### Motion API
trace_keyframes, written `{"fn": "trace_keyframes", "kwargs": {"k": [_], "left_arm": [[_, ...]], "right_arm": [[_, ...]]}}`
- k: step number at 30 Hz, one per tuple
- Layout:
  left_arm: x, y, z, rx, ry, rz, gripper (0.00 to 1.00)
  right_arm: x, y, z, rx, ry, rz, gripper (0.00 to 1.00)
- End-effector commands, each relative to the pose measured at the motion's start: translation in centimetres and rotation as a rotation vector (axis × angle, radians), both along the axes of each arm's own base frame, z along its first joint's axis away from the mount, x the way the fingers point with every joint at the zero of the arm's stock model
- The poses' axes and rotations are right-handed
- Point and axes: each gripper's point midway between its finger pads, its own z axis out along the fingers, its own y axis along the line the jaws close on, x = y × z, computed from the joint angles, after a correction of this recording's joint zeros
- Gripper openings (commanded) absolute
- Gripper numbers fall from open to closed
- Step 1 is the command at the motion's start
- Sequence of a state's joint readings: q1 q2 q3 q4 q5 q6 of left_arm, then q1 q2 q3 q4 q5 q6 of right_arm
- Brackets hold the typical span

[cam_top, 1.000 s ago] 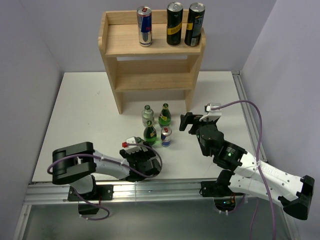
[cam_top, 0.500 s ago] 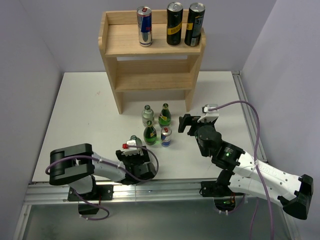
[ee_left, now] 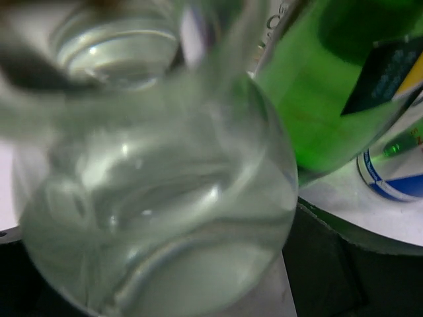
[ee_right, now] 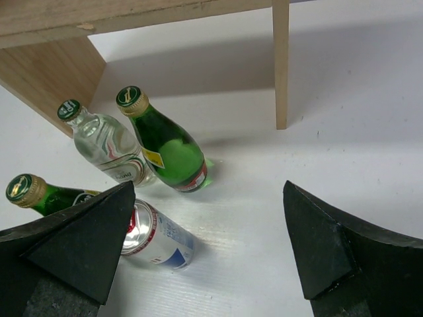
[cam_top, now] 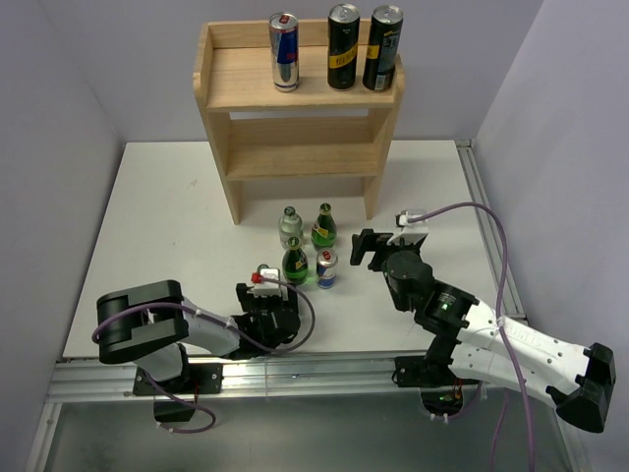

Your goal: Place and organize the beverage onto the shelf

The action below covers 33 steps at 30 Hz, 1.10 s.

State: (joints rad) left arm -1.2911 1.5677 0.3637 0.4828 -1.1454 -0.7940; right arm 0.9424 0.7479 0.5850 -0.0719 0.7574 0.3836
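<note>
The light-wood shelf [cam_top: 295, 93] stands at the back with three cans [cam_top: 342, 47] on its upper board. In front of it on the table stand a clear bottle [cam_top: 289, 226], two green bottles [cam_top: 322, 226] and a small can [cam_top: 326, 267]. My left gripper [cam_top: 267, 317] is low at the near edge. In its wrist view another clear glass bottle [ee_left: 152, 198] fills the space between the jaws, reaching the right finger [ee_left: 324, 264]; I cannot make out a firm grip. My right gripper [cam_top: 362, 246] [ee_right: 211, 244] stands open, empty, just right of the small can [ee_right: 158, 238].
The right wrist view has the green bottle [ee_right: 168, 148], the clear bottle [ee_right: 106, 145], a second green bottle [ee_right: 46, 195] and a shelf leg [ee_right: 281, 59]. Grey walls enclose the table. A metal rail [cam_top: 295, 369] runs along its near edge.
My left gripper shifted only slightly; a bottle cap seen beside it half a second ago is now covered. My right gripper barely moved.
</note>
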Motion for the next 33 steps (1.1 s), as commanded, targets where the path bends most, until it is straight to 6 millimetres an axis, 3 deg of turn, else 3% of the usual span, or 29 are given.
{"fn": "trace_keyframes", "kwargs": {"k": [1, 7, 11, 12, 13, 15, 17, 20, 24, 33], "left_arm": [[1.2, -0.5, 0.7, -0.005, -0.022, -0.019, 0.95], [2.3, 0.4, 0.4, 0.008, -0.026, 0.022, 0.82], [2.9, 0.5, 0.1, -0.005, -0.023, 0.033, 0.65], [3.0, 0.6, 0.0, -0.002, -0.02, 0.039, 0.54], [3.0, 0.7, 0.0, 0.0, -0.022, 0.044, 0.24], [3.1, 1.0, -0.2, 0.0, -0.019, 0.062, 0.1], [3.1, 1.2, -0.3, 0.004, -0.016, 0.069, 0.01], [3.0, 1.2, -0.2, 0.016, 0.001, 0.067, 0.0], [3.1, 1.1, 1.5, 0.024, 0.005, 0.081, 0.0], [4.2, 0.2, 7.6, -0.035, -0.066, 0.048, 0.0]], "right_arm": [[0.1, -0.1, 0.6, 0.053, -0.024, -0.013, 1.0], [0.1, -0.2, -0.3, 0.044, -0.014, -0.017, 1.0], [0.1, -0.3, -1.0, 0.043, -0.007, -0.017, 1.0], [0.1, -0.2, -1.1, 0.042, -0.005, -0.016, 1.0], [0.1, -0.3, -1.2, 0.041, -0.004, -0.019, 1.0], [0.1, -0.3, -1.4, 0.039, -0.002, -0.017, 1.0], [0.1, -0.2, -1.5, 0.039, -0.001, -0.017, 1.0], [0.2, -0.2, -1.6, 0.037, 0.001, -0.017, 1.0], [0.1, -0.1, -2.0, 0.035, 0.009, -0.013, 1.0], [0.3, 0.1, -2.1, 0.042, 0.003, -0.011, 1.0]]}}
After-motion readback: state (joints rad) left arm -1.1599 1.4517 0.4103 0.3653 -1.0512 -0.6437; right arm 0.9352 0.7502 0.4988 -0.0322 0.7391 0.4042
